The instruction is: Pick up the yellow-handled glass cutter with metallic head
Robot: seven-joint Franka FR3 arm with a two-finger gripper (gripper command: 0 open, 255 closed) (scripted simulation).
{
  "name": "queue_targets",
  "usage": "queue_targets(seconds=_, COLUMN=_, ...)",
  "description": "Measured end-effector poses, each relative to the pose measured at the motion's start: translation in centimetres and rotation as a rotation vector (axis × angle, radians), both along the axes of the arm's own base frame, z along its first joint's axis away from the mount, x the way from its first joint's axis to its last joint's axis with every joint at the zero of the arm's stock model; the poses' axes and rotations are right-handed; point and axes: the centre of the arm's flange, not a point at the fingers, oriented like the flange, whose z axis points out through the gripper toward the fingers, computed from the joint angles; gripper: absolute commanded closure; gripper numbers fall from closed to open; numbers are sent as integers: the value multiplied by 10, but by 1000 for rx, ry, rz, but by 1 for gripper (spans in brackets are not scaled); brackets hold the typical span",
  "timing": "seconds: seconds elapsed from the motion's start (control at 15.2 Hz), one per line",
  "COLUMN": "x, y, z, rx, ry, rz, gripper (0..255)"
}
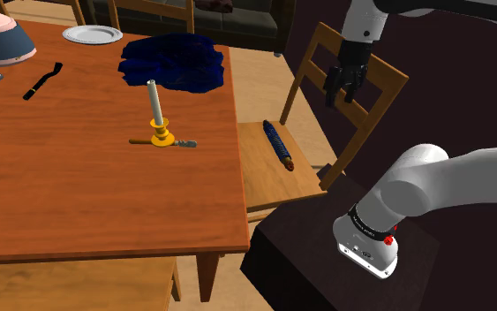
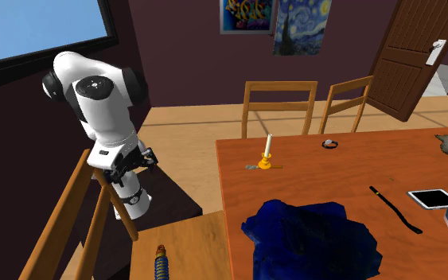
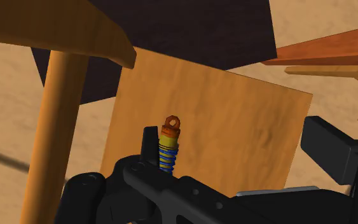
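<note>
One glass cutter (image 1: 184, 143) shows brown handle, grey head.

- The arm (image 1: 418, 181) has rounded, glossy white links with dark bands at the joints.
- Small red marks (image 1: 388, 239) sit beside one dark band.
- The claw (image 1: 341, 94) is all black, with two blocky fingers (image 3: 329, 149).

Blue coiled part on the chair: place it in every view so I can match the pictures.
Shoulder view: blue coiled part lies on the chair seat, right of the table.
Second exterior view: at the bottom edge, on that seat, left of the table.
Wrist view: on the seat, beside the chair's back post.
Shared landmark: the chair seat.
</note>
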Motion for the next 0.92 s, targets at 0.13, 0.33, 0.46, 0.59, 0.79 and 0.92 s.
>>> queue_targets(seconds=0.13, x=4, y=3, z=0, rx=0, ry=-3, rz=14, gripper=0)
queue_targets(seconds=0.33, x=28, y=28, z=-5, rx=1, ry=-16, rz=85, gripper=0)
queue_targets(seconds=0.46, x=46, y=47, z=-8, rx=2, ry=-28, rz=140, gripper=0)
queue_targets(seconds=0.59, x=62, y=64, z=-11, rx=3, ry=-39, rz=197, gripper=0)
queue_targets(seconds=0.79, x=88, y=97, z=-14, rx=5, ry=-57, rz=281, gripper=0)
queue_targets(seconds=0.92, x=104, y=118, z=-15, rx=6, ry=-69, rz=338, gripper=0)
